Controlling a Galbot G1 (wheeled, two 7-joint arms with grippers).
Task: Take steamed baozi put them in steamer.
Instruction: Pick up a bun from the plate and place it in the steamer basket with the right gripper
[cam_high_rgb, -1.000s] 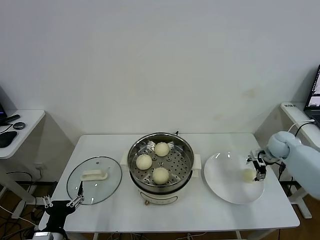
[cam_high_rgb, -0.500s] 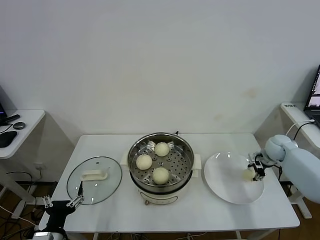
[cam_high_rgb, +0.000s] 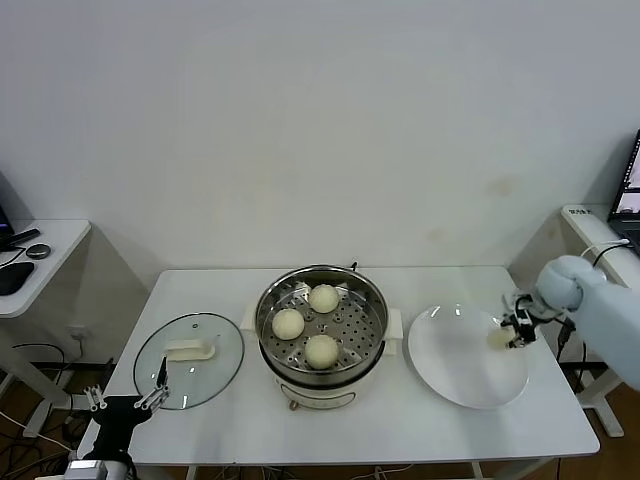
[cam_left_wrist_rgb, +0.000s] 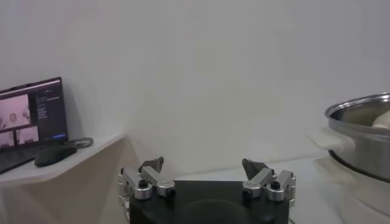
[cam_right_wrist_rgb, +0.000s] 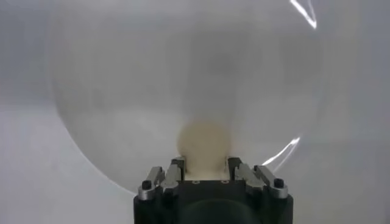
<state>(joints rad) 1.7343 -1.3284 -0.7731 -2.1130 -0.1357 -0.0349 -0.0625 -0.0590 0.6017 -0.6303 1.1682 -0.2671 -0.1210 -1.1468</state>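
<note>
Clamping fourth baozi (cam_high_rgb: 498, 338) at right rim of white plate (cam_high_rgb: 450, 365), right gripper (cam_high_rgb: 512, 333) fingers closed on it. Steamer (cam_high_rgb: 322, 325) at table centre holds three buns, front-right tray space free. Left gripper (cam_high_rgb: 125, 402) parked off table's front-left corner, fingers spread.

the right gripper (cam_high_rgb: 512, 333) has gone from open around the last steamed baozi (cam_high_rgb: 498, 338) to clamped on it, one finger on each side of the bun as the right wrist view shows (cam_right_wrist_rgb: 204, 143). a second ago the baozi lay on the white plate (cam_high_rgb: 455, 365), toward its right side, between spread fingers; now it sits a little farther back, near the plate's far right rim, and appears lifted just clear of the plate.
</note>
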